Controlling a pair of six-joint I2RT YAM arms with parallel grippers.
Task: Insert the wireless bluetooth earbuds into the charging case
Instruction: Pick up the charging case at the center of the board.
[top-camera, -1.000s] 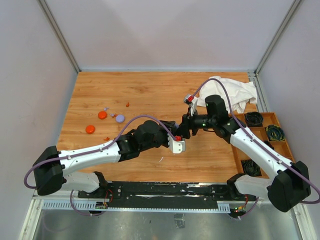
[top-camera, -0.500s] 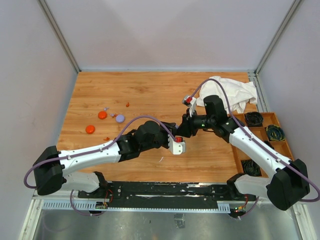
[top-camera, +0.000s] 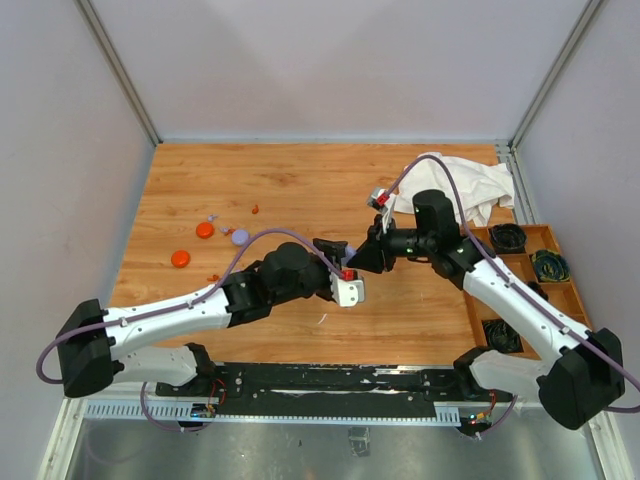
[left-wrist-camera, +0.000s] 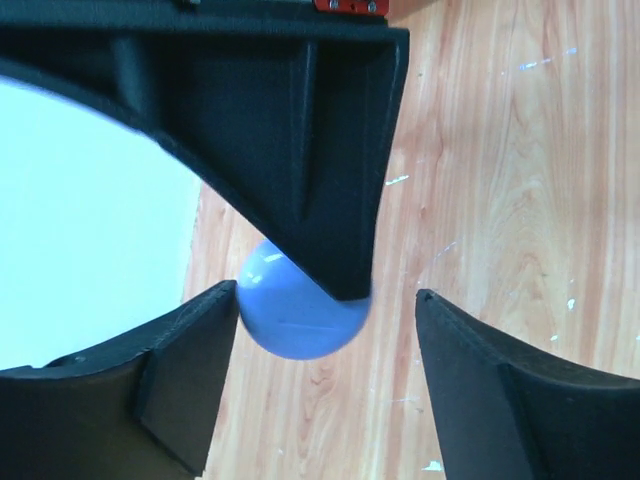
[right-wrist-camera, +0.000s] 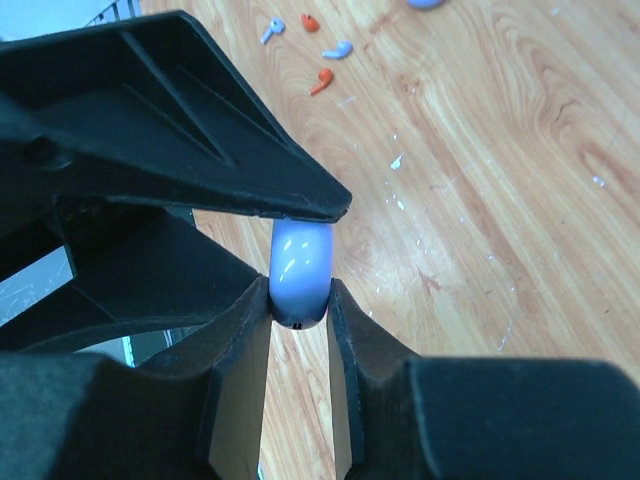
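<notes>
- Charging case (right-wrist-camera: 300, 265): lavender, smooth and rounded, seen edge-on. It is clamped between the right fingers (right-wrist-camera: 235, 380) and held up off the bench (right-wrist-camera: 500, 200).
- The left fingers (left-wrist-camera: 180, 390) are apart, one on either side of the case, and grip nothing. The case sits hard over toward one of them, and whether it touches cannot be told. The other finger stands well clear.
- One right finger crosses the gap between the left fingers and overlaps the top of the case.
- Whether the lid is open or closed cannot be determined from either wrist view.
- The earbuds (right-wrist-camera: 320, 80) are small lavender and orange-red pieces lying loose on the bench. They lie beyond the tips of both sets of fingers and well apart from them. None is held.
- Step in hand, as judged: a two-handed hold on the case, either to hand it over or to open it before any earbud is fetched.
- Recommended practice:
  - Centre the case between the left fingers before they close.
  - Close on the part not covered by the right fingers.
  - Keep the right clamp on until the left hold is firm.
- Risk noted: an off-centre squeeze is likely to make the slick, rounded shell slip out.
</notes>
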